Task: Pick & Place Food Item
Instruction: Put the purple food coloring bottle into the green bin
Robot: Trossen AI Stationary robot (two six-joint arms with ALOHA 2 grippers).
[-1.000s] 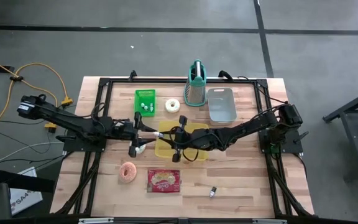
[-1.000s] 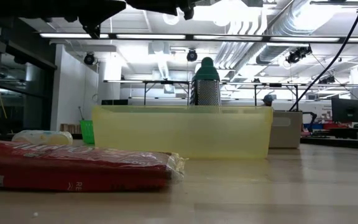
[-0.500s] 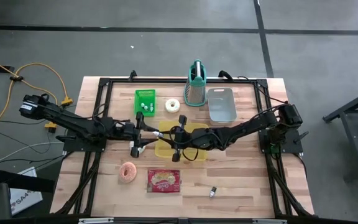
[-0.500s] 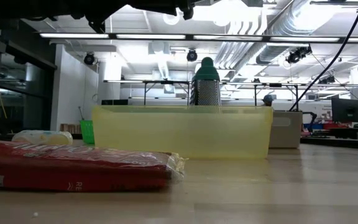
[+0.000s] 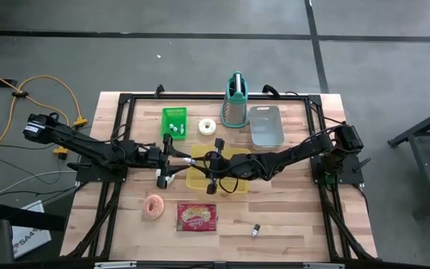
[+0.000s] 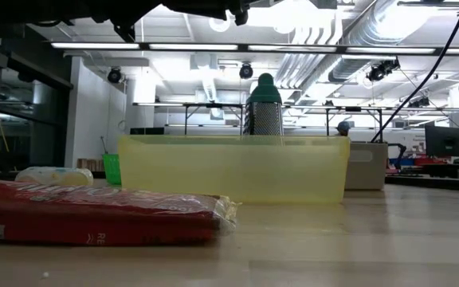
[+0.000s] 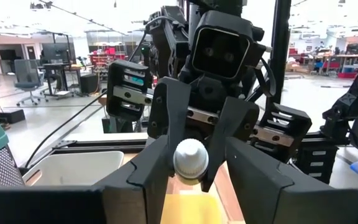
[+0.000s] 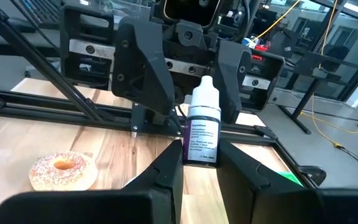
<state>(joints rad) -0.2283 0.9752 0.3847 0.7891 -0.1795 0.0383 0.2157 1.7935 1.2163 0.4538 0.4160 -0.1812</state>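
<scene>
My right gripper (image 8: 199,163) pinches a small bottle (image 8: 201,130) level over the yellow bin (image 5: 234,184). My left gripper (image 5: 172,159) waits w/ fingers apart, just beside it, holding nothing.

A red snack packet (image 6: 94,213) lies flat on the wooden worktop (image 6: 357,247) at the near left. Behind it stands a translucent yellow bin (image 6: 233,168), with a pale wrapped item (image 6: 54,176) and a green object (image 6: 111,167) to its left. A green-topped metal grater (image 6: 264,108) rises behind the bin; a grey tub (image 6: 367,176) sits to its right. Dark arm parts (image 6: 134,8) cross the top edge.
</scene>
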